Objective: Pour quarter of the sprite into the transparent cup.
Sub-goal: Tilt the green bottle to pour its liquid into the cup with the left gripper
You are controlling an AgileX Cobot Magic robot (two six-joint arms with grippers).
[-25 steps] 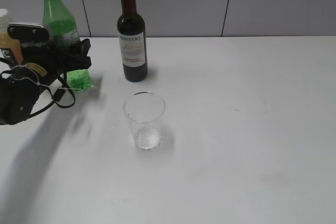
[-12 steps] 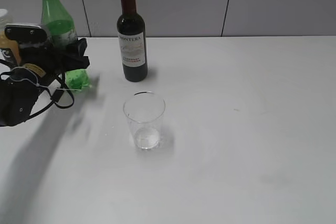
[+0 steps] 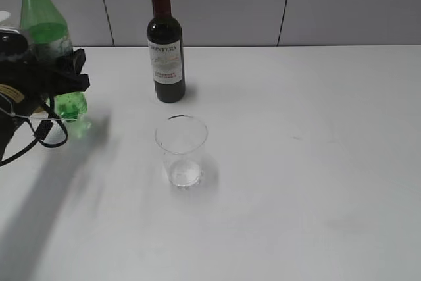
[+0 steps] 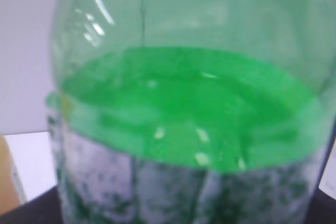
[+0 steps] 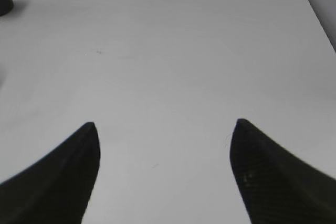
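Observation:
The sprite [image 3: 45, 34], a green bottle without a cap, is at the far left, its neck tilted a little to the left. My left gripper [image 3: 62, 78] is shut around its label band. The bottle fills the left wrist view [image 4: 184, 108], with green liquid up to just above the label; the jaws' dark tips show at the lower corners there. The transparent cup [image 3: 181, 151] stands upright on the white table [image 3: 302, 162], to the right of and nearer than the bottle, apart from it. My right gripper [image 5: 164, 124] is open and empty over bare table, and is out of the exterior view.
A dark wine bottle with a red cap [image 3: 164, 44] stands behind the cup near the back wall. A white cap [image 3: 3, 16] shows at the left edge behind my left arm. The table's right half holds nothing.
My left gripper has carried the sprite to the left and a little upward, away from the wine bottle. The cup and the wine bottle have not moved.

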